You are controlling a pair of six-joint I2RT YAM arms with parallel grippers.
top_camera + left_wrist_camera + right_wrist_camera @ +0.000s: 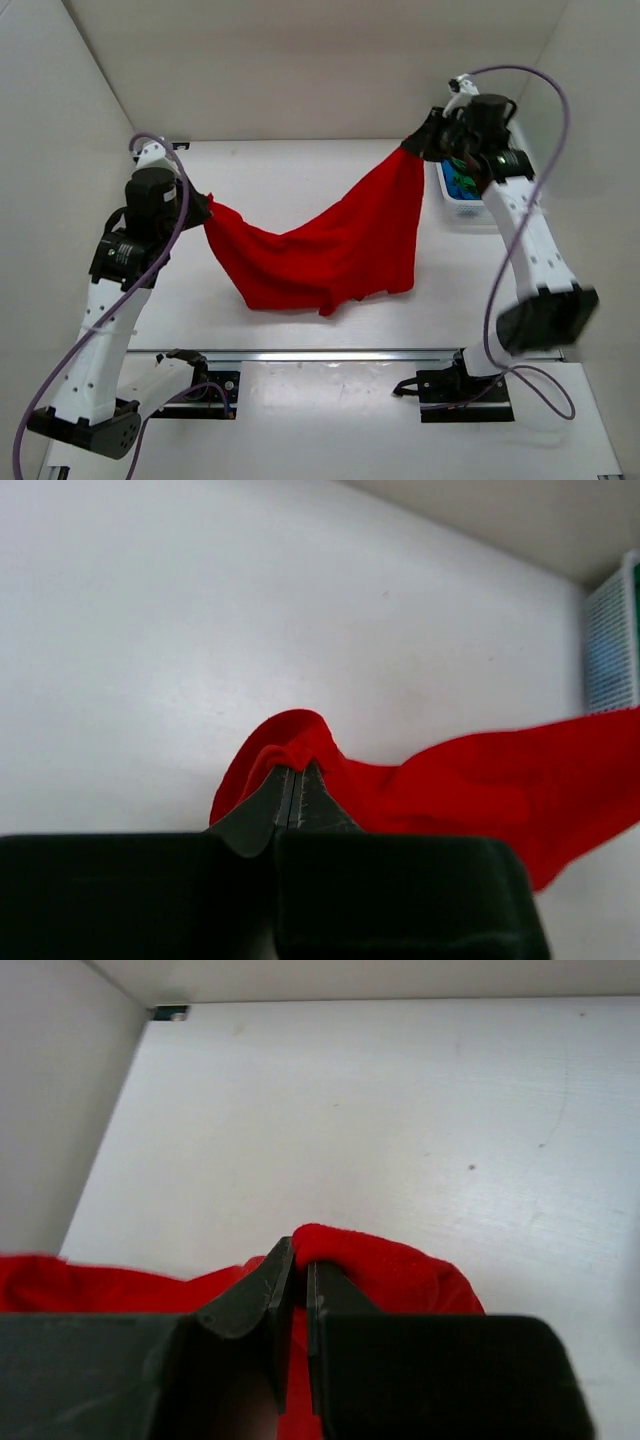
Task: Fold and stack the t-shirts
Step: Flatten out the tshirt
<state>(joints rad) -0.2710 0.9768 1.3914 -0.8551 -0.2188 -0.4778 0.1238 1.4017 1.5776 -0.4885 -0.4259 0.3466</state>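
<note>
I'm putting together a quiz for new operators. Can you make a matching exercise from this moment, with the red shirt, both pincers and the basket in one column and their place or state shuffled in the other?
Column one:
1. red shirt
2. left pincer
3. right pincer
4. basket

Column two:
A. white, at the far right of the table
B. shut on the shirt's left end
C. sags between two holds
D. shut on the shirt's end beside the basket

Pairs: 1-C, 2-B, 3-D, 4-A.

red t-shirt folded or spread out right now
Spread, not folded: the red t-shirt hangs stretched between the left hand and right hand, sagging in the middle.
</note>
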